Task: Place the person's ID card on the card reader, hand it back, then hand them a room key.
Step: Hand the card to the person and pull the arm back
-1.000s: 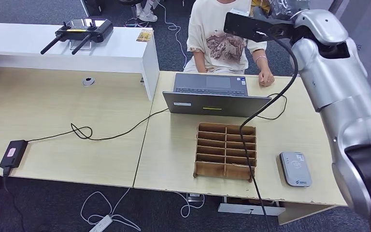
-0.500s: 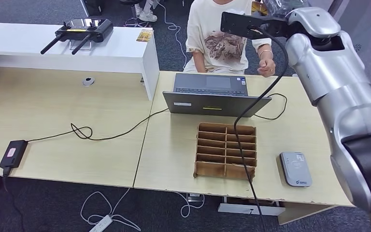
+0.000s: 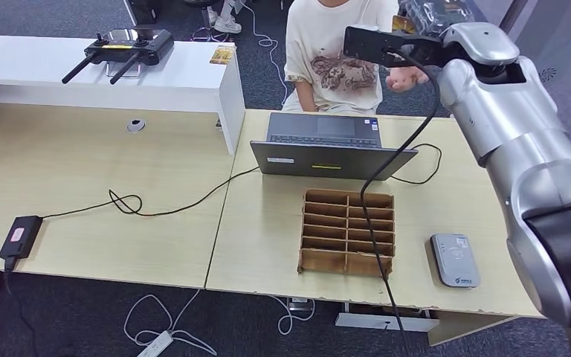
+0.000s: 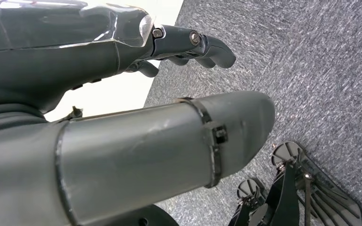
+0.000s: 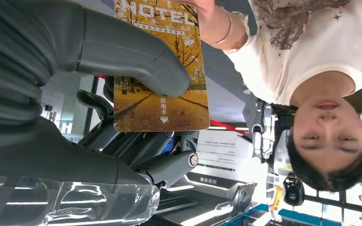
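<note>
One thin, stiff, slick room key (image 5: 162, 70) sits pinched in the right hand (image 5: 122, 56); the person's hand (image 5: 202, 7) should take its free edge; left hand (image 4: 188, 44) hangs empty, fingers loosely curled

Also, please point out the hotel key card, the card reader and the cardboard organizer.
hotel key card (image 5: 162, 101), right wrist view, on its lower printed face below the thumb.
card reader (image 3: 454, 259), head view, middle of its grey top.
cardboard organizer (image 3: 348, 233), head view, on its central divider.

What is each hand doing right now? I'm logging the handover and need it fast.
Left hand: holds nothing, fingers apart, open.
Right hand: holds the hotel room key card, thumb pressed on it; the person's hand touches its far end.
</note>
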Available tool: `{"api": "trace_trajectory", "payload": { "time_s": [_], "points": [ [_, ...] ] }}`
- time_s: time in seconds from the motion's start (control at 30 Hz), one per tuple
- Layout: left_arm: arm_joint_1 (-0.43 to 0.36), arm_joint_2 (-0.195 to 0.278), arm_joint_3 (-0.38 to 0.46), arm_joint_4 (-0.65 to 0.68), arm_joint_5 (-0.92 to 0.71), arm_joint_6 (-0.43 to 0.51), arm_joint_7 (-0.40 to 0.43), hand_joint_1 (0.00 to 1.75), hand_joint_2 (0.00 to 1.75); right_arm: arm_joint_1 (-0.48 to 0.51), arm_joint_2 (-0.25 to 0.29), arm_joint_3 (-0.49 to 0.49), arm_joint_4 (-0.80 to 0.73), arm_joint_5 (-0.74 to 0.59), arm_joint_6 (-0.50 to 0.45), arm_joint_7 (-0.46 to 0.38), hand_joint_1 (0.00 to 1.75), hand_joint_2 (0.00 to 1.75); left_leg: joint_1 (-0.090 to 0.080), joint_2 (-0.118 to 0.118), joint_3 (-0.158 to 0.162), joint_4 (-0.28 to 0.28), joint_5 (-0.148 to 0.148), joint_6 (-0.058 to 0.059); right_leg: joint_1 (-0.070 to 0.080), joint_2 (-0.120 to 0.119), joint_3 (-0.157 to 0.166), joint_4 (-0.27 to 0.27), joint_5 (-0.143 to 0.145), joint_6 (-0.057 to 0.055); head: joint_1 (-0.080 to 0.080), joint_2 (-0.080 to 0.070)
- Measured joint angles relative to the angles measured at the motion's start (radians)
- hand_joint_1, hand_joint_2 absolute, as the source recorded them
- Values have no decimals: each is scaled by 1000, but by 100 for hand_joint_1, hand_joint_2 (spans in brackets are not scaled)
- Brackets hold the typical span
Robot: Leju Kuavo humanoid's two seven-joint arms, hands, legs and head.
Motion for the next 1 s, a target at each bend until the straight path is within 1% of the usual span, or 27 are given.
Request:
{"api": "trace_trajectory", "payload": {
  "time_s": [0.3, 0.37, 0.4, 0.43, 0.5, 0.53, 0.6, 0.83, 1.0],
  "points": [
    [0, -1, 0, 0, 6, 3, -6, 0, 0, 1, 0, 0, 14, 0, -4, 12, 175, 175, 0, 0, 0, 0, 0, 0, 0, 0, 0, 0, 0, 0, 0, 0],
    [0, -1, 0, 0, 8, 3, -10, 0, 0, 2, 0, 0, 17, 1, -5, 14, 166, 175, 0, 0, 0, 0, 0, 0, 0, 0, 0, 0, 0, 0, 0, 0],
    [0, -1, 0, 0, 9, 3, -10, 0, 0, 3, 0, 0, 17, 1, -6, 15, 147, 175, 0, 0, 0, 0, 0, 0, 0, 0, 0, 0, 0, 0, 0, 0],
    [0, -1, 0, 0, 9, 2, -10, 0, 0, 4, 0, 0, 17, 1, -6, 16, 106, 175, 0, 0, 0, 0, 0, 0, 0, 0, 0, 0, 0, 0, 0, 0],
    [0, -1, 0, 0, 10, 2, -10, 0, 0, 7, 0, 0, 17, 3, -8, 18, 31, 175, 0, 0, 0, 0, 0, 0, 0, 0, 0, 0, 0, 0, 0, 0],
    [0, 0, 0, 0, 10, 2, -10, 0, 0, 8, 0, 0, 17, 4, -8, 19, 6, 175, 0, 0, 0, 0, 0, 0, 0, 0, 0, 0, 0, 0, 0, 0],
    [0, 0, 0, 0, 10, 1, -10, 0, 0, 10, 0, 0, 17, 5, -10, 22, 0, 175, 0, 0, 0, 0, 0, 0, 0, 0, 0, 0, 0, 0, 0, 0],
    [0, 0, 0, 0, 9, 0, -9, 0, 0, 12, 0, -3, 16, 2, -37, 27, 0, 175, 0, 0, 0, 0, 0, 0, 0, 0, 0, 0, 0, 0, 0, 0],
    [0, -1, 0, 0, 7, 1, -9, 0, 0, 16, -4, -30, 5, -34, -79, 17, 0, 175, 0, 0, 0, 0, 0, 0, 0, 0, 0, 0, 0, 0, 0, 0]
  ]
}}
